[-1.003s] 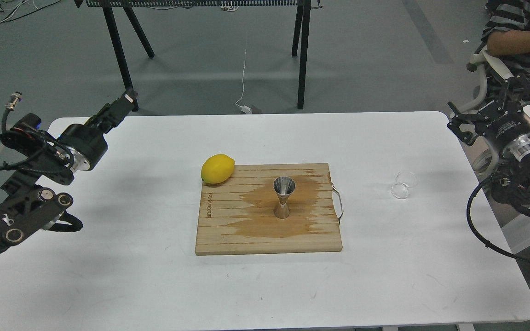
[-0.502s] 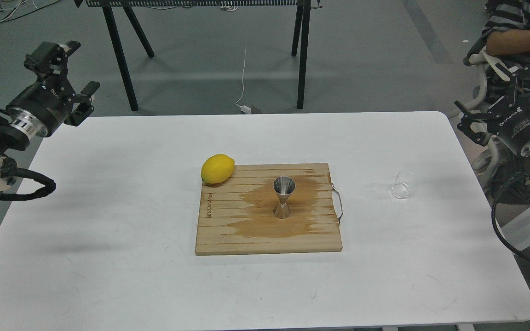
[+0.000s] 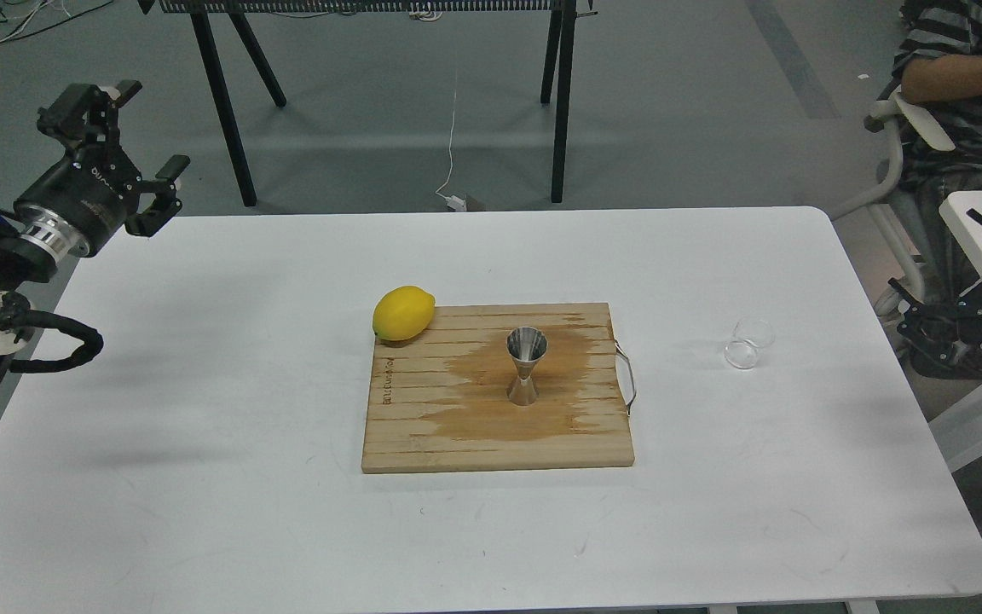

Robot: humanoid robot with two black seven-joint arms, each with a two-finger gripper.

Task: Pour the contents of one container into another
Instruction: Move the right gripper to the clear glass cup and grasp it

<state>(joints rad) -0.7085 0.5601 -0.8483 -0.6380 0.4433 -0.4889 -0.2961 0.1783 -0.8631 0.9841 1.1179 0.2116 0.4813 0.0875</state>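
Note:
The clear glass cup (image 3: 748, 344) sits on the white table (image 3: 201, 358), right of the wooden board (image 3: 423, 435). The steel jigger (image 3: 526, 367) stands upright on the board, in the middle of a dark wet stain. My right gripper (image 3: 932, 249) hangs open beyond the table's right edge, to the right of the cup and apart from it. My left gripper (image 3: 156, 124) is open above the table's far left corner, far from both vessels. Neither gripper holds anything. I cannot tell whether the cup holds liquid.
A yellow lemon (image 3: 403, 313) rests at the board's far left corner. A metal handle (image 3: 626, 375) sticks out of the board's right side. A seated person (image 3: 968, 68) is at the far right, and black stand legs (image 3: 559, 102) rise behind the table.
My right gripper has moved right, off the table's edge. My left gripper swung up to the far left corner earlier and has barely shifted since.

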